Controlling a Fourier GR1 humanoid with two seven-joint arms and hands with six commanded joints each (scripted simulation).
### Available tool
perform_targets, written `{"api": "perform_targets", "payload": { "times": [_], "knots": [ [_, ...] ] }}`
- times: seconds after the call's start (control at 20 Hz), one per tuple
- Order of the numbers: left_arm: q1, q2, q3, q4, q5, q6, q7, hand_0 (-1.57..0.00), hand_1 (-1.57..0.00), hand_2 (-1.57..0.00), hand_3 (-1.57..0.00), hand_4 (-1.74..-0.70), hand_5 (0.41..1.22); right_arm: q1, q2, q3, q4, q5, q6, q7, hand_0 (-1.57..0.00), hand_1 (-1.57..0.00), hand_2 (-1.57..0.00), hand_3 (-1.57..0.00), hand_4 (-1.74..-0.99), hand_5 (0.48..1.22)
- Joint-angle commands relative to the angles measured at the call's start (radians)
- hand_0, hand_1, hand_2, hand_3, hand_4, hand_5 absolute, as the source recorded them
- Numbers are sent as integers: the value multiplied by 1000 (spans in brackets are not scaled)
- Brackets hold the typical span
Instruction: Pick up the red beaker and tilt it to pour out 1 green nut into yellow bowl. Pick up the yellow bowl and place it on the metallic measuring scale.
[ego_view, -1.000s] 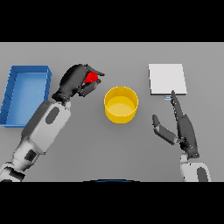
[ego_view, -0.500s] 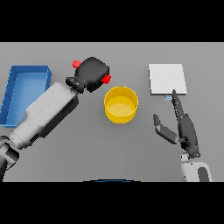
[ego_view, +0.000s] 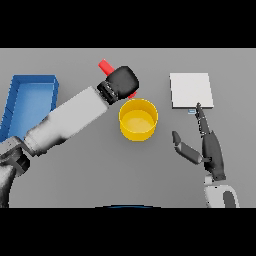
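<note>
My left hand (ego_view: 121, 83) is shut on the red beaker (ego_view: 105, 66), holding it up just behind the yellow bowl (ego_view: 138, 119). Only two bits of the beaker show: one end sticks out up-left of the fist, and a red sliver (ego_view: 132, 94) shows at the bowl's far rim. The beaker lies tilted. The bowl stands at the table's middle; I cannot make out a green nut. The metallic measuring scale (ego_view: 191, 90) is a pale square plate at the back right. My right hand (ego_view: 211, 151) hovers open above the table, in front of the scale and right of the bowl.
A blue bin (ego_view: 30, 102) stands at the far left, behind my left forearm (ego_view: 67, 121). The forearm slants across the table between the bin and the bowl.
My left hand has lifted the red beaker and carried it right, up to the bowl's far rim, tilting it. The right hand has stayed put.
</note>
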Motion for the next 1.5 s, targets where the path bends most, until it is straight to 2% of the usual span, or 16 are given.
{"api": "perform_targets", "payload": {
  "times": [0.0, 0.2, 0.35, 0.45, 0.55, 0.9, 1.0, 1.05, 1.15, 1.2, 1.3, 1.4, 1.45],
  "knots": [
    [-15, 1, -22, 11, -16, -6, -5, -1571, -1571, -1571, -1571, -1725, 1219, -3, 6, 4, -3, -4, 2, -1, 1, 1, 1, 1, -1193, 648],
    [-69, -3, -122, 44, -73, -11, -40, -1571, -1571, -1571, -1571, -1734, 1220, -14, 6, -3, 12, 6, -11, 32, 1, 1, 1, 1, -1179, 635],
    [-103, -18, -201, 78, -122, 29, -65, -1571, -1571, -1571, -1571, -1735, 1221, -11, 9, -4, 6, 3, -14, 24, 1, 1, 1, 1, -1169, 624],
    [-137, -20, -255, 86, -154, 25, -81, -1571, -1571, -1571, -1571, -1735, 1221, -3, 7, -4, -7, -7, -5, 9, 1, 1, 1, 1, -1164, 625],
    [-165, -32, -297, 98, -174, 26, -95, -1571, -1571, -1571, -1571, -1734, 1221, -6, 10, -2, -3, 3, -15, 22, 1, 1, 1, 1, -1162, 627],
    [-237, -71, -412, 124, -218, 30, -101, -1571, -1571, -1571, -1571, -1722, 1221, -9, 8, -7, 15, 11, -22, 12, 1, 1, 1, 1, -1154, 634],
    [-249, -60, -434, 115, -217, 30, -112, -1571, -1571, -1571, -1571, -1720, 1221, 3, 9, -1, 5, 11, -19, -3, 1, 1, 1, 1, -1154, 635],
    [-275, -58, -443, 126, -217, 39, -133, -1571, -1571, -1571, -1571, -1721, 1221, -9, 10, -5, -1, 5, -19, 11, 1, 1, 1, 1, -1152, 635],
    [-335, -44, -434, 153, -200, 43, -157, -1571, -1571, -1571, -1571, -1721, 1221, -14, 11, -8, 19, 1, -18, 4, 1, 1, 1, 1, -1157, 638],
    [-370, -36, -431, 162, -200, 49, -150, -1571, -1571, -1571, -1571, -1721, 1221, -6, 7, -7, 9, -5, -10, -14, 1, 1, 1, 1, -1147, 642],
    [-439, -20, -420, 202, -185, 58, -161, -1571, -1571, -1571, -1571, -1725, 1221, -14, -2, -12, 5, -7, -6, -6, 1, 1, 1, 1, -1154, 654],
    [-490, 23, -376, 268, -147, 113, -161, -1571, -1571, -1571, -1179, -1731, 1221, -12, -8, -14, 13, -5, -6, -18, 1, 1, 1, 1, -1160, 660],
    [-516, 36, -340, 315, -118, 122, -130, -1571, -1571, -1571, -1257, -1726, 1221, -7, -6, -4, 13, 2, -3, -25, 1, 1, 1, 1, -1160, 663]
  ]
}}
